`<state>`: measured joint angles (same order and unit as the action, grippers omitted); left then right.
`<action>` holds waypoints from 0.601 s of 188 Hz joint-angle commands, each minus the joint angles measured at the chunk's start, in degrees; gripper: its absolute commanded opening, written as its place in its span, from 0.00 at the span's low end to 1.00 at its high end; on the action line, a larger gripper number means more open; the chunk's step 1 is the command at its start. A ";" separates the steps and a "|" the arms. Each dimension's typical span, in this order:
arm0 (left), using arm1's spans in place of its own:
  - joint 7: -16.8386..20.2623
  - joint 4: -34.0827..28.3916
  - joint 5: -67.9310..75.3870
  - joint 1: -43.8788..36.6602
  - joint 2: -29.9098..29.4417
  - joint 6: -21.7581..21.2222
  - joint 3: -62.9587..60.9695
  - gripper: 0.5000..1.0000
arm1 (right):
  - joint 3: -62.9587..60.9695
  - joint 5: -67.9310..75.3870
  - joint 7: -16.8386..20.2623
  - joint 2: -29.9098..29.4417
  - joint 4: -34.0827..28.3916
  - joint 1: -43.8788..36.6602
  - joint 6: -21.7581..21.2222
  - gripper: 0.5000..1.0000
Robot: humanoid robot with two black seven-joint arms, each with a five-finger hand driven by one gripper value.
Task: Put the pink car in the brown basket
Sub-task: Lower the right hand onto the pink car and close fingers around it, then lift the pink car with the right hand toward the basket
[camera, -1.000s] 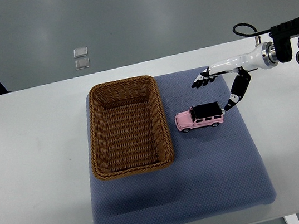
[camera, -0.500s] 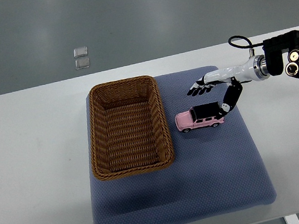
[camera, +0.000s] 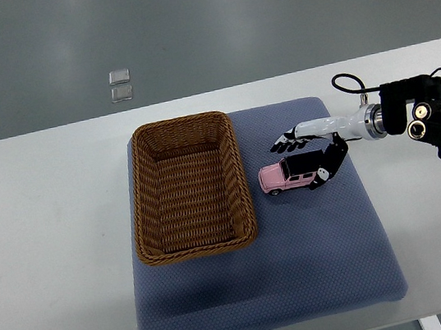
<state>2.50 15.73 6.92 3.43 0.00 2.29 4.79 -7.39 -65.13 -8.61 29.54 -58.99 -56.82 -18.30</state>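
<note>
Pink car on blue mat, wheels down, just right of brown basket, a strip of mat between. Right hand over car's rear end: fingers spread above roof, thumb down against back of car; not closed on it, grip unclear. Arm in from right edge w/ black wrist housing and looped cable. Basket sits on mat's left half, rim between car and its inside. Mat on white table. Two small clear squares on floor beyond table, close together.
</note>
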 commanded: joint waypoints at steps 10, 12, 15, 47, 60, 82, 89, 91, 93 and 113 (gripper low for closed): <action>-0.04 0.00 -0.07 0.00 0.00 0.00 -0.05 1.00 | 0.01 -0.34 0.00 -0.19 0.19 0.66 0.89 0.72; -0.04 -0.09 0.02 0.00 0.00 0.00 -0.14 1.00 | 0.01 -0.34 0.00 -0.19 0.19 0.66 0.98 0.72; -0.04 -0.09 0.02 0.00 0.00 0.00 -0.14 1.00 | 0.10 -0.34 0.00 -0.19 0.19 0.75 0.98 0.67; -0.04 -0.09 -0.07 0.00 0.00 0.00 -0.14 1.00 | 0.18 -0.87 -0.44 -0.27 0.45 1.45 1.77 0.29; -0.04 -0.09 -0.07 0.00 0.00 0.00 -0.14 1.00 | 0.45 -1.05 -0.62 -0.36 0.45 1.63 2.39 0.13; -0.04 -0.09 -0.07 0.00 0.00 0.00 -0.14 1.00 | 0.45 -1.22 -0.79 -0.19 0.45 1.45 2.83 0.00; -0.04 -0.09 -0.07 0.00 0.00 0.00 -0.14 1.00 | 0.45 -1.22 -1.14 -0.01 0.36 1.10 2.74 0.00; -0.04 -0.09 -0.07 0.00 0.00 0.00 -0.14 1.00 | 0.45 -1.22 -1.23 0.16 0.36 1.10 2.65 0.00; -0.04 -0.09 -0.07 0.00 0.00 0.00 -0.14 1.00 | 0.45 -1.14 -1.32 0.25 0.36 1.01 2.56 0.00; -0.04 -0.09 -0.07 0.00 0.00 0.00 -0.14 1.00 | 0.01 -0.96 -1.58 1.40 0.01 -0.13 1.95 0.00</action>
<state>2.45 15.64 6.84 3.43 0.00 2.29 4.65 -6.95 -66.31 -9.89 29.88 -58.64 -55.75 -15.81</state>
